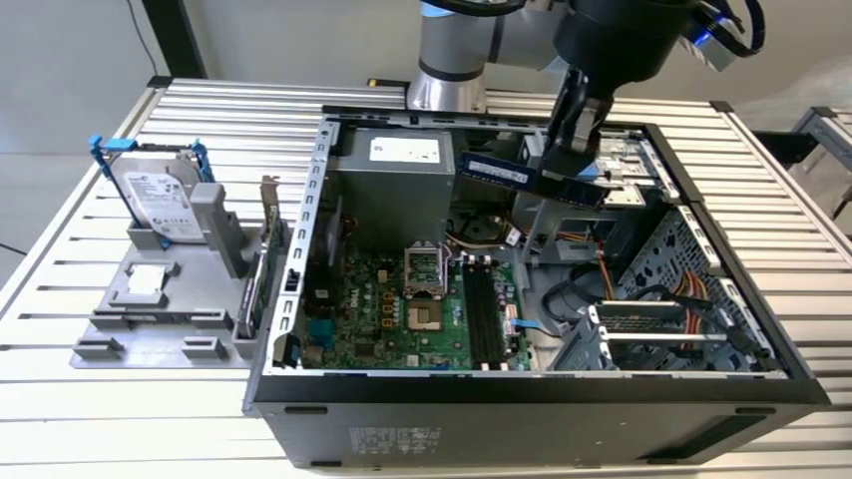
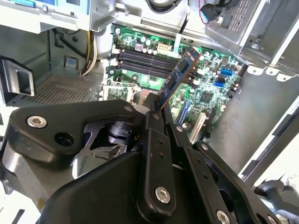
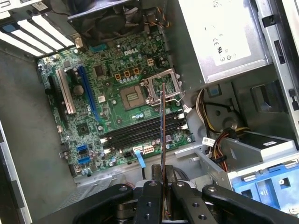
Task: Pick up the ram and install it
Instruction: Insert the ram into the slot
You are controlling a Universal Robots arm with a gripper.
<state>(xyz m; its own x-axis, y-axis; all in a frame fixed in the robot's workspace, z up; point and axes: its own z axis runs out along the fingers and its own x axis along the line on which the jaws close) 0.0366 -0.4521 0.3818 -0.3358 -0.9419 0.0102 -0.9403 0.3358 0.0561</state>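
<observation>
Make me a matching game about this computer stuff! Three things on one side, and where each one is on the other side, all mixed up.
Things:
1. ram
2. hard drive
3. motherboard

Places:
A. standing on the grey stand outside the case
B. lying flat inside the case
C. held in the tool over the open case

Pairs: 1-C, 2-A, 3-B
</observation>
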